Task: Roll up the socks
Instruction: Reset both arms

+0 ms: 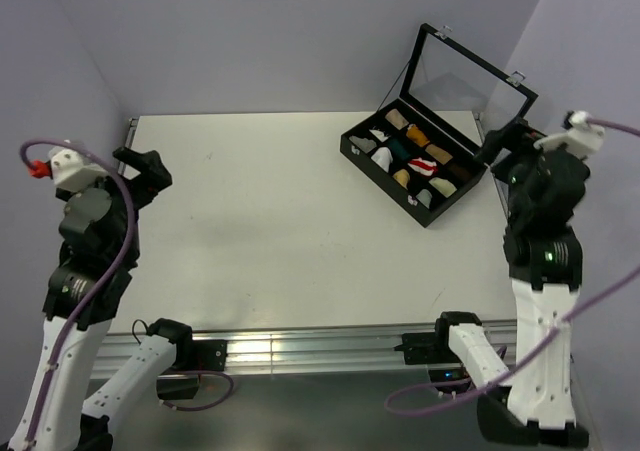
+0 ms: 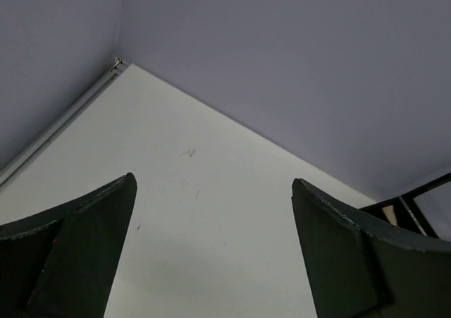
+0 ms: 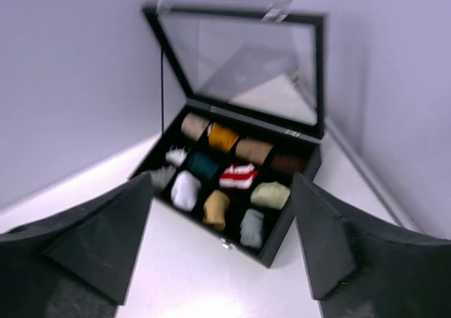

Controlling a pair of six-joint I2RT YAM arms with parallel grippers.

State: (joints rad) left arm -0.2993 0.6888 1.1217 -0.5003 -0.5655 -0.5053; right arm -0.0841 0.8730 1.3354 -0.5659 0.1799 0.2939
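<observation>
**Two arms, one case, twelve fabric bundles**

One tabletop (image 1: 260, 231) bears one black compartmented case (image 1: 385, 183) with one glass lid (image 3: 246, 57). The case has twelve compartments, three rows of four, with one bundle in each: one light tan roll (image 3: 194, 125), one orange roll (image 3: 222, 138), one deeper tan roll (image 3: 254, 151), one dark brown roll (image 3: 285, 164), one small whitish roll (image 3: 175, 156), one teal-green roll (image 3: 203, 166), one red-and-white roll (image 3: 239, 175), one pale cream roll (image 3: 270, 194), one greyish roll (image 1: 362, 144), one white sock (image 3: 185, 190), one mustard-yellow sock (image 3: 216, 209) and one grey sock (image 3: 251, 228). There are two robot arms, the left arm (image 1: 85, 241) and the right arm (image 1: 545, 221), and two claws, the left claw (image 2: 213, 184) and the right claw (image 3: 222, 180), each with two fingers.
</observation>
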